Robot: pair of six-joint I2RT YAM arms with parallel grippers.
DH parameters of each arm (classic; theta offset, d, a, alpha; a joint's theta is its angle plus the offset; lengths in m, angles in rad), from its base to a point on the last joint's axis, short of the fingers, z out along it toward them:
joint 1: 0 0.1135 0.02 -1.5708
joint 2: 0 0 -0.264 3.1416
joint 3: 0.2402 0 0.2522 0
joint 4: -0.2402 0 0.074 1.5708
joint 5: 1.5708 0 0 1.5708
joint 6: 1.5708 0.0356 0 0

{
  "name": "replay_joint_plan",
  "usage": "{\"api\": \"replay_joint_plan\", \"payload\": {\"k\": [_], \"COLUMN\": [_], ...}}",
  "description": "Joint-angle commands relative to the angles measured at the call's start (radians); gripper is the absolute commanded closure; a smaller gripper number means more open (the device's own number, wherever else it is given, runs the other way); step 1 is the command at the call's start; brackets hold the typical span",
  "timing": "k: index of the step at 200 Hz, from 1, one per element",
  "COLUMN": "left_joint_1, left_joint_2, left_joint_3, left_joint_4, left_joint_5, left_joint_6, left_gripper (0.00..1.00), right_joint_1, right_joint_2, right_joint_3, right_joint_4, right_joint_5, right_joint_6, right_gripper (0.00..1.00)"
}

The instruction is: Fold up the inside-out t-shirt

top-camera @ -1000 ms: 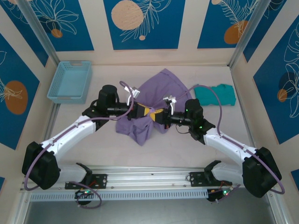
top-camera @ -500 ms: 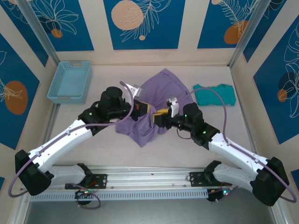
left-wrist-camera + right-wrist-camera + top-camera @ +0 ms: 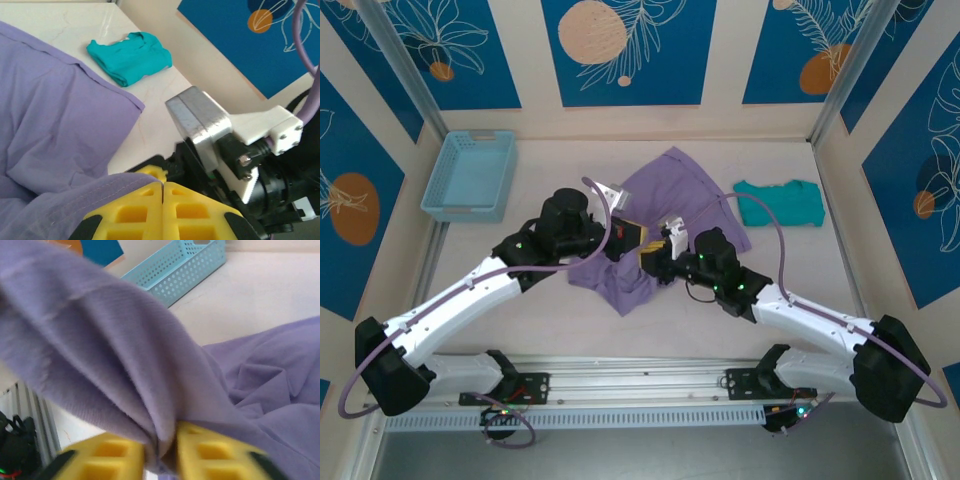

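Right claw (image 3: 160, 449) shifted down (pinching t-shirt (image 3: 682, 185))

T-shirt (image 3: 672, 188) on the table (image 3: 560, 160) centre, basket (image 3: 470, 176) well left of it, smaller garment (image 3: 780, 203) just right.

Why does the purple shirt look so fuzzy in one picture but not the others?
Right wrist view: the t-shirt hangs very near the lens, so its fold smears, while the blue basket behind stays sharper. Left wrist view: the teal garment is crisp. Top view: even light, soft shadows, nothing blurry.
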Motion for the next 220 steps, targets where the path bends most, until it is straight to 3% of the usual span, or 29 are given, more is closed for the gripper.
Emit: {"api": "replay_joint_plan", "payload": {"k": [1, 16, 45, 92, 150, 220], "left_joint_1": [-0.004, 0.009, 0.043, 0.089, 0.091, 0.091], "left_joint_2": [-0.029, -0.041, -0.063, -0.062, 0.118, 0.248], "left_joint_3": [-0.033, -0.065, -0.138, -0.326, -0.337, -0.317], "left_joint_4": [0.047, 0.051, 0.044, 0.052, 0.171, 0.249], "left_joint_5": [0.03, 0.003, -0.038, -0.083, 0.042, 0.097], "left_joint_6": [0.002, 0.004, -0.003, -0.031, -0.098, -0.113], "left_gripper": [1.0, 1.0, 0.76, 0.57, 0.49, 0.5], "right_joint_1": [-0.018, -0.038, -0.061, -0.087, -0.09, -0.091], "right_joint_2": [-0.025, -0.05, -0.092, -0.135, -0.156, -0.157], "right_joint_3": [0.016, -0.021, -0.099, -0.188, -0.244, -0.245], "right_joint_4": [-0.015, -0.032, -0.049, -0.05, -0.029, -0.015], "right_joint_5": [0.038, 0.027, 0.002, -0.04, -0.04, -0.033], "right_joint_6": [-0.006, 0.011, 0.072, 0.137, 0.156, 0.147], "right_gripper": [0.94, 1.0, 1.0, 1.0, 1.0, 1.0]}}
